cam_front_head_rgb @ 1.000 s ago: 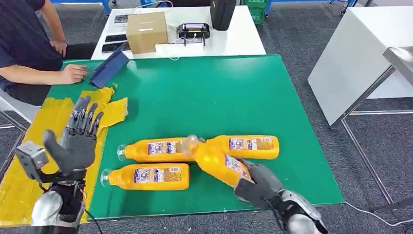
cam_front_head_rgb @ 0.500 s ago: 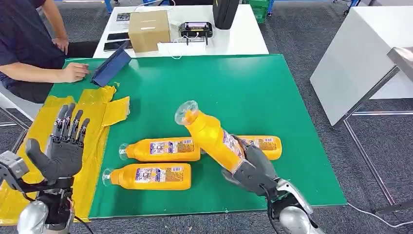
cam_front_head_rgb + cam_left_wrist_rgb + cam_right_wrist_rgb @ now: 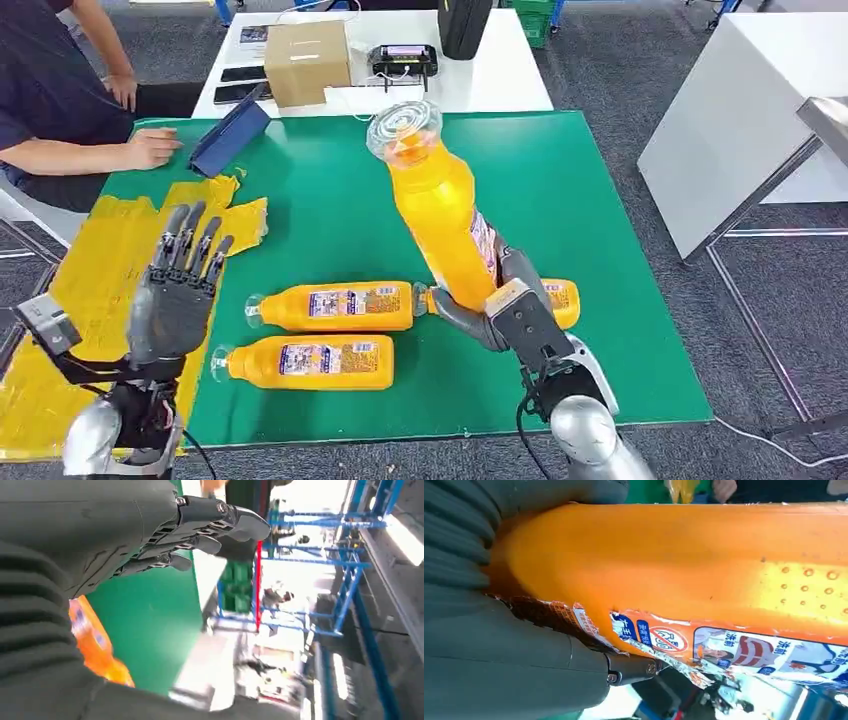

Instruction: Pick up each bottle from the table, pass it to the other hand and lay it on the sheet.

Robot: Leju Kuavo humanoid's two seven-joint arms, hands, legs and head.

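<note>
Raised upright: bottle [image 3: 440, 215] in right robot hand [image 3: 505, 310]; left robot hand [image 3: 175, 300] open, empty.

Raised bottle [image 3: 440, 215]: base hidden inside the right hand [image 3: 505, 310] fingers; label torn but partly readable in the right wrist view. Bottle behind that hand [image 3: 558, 300]: only its two ends show past the fingers. Left wrist view: background beyond the left hand [image 3: 100, 535] fingertips blurred. Person [image 3: 50, 90] cut by frame edge.
</note>
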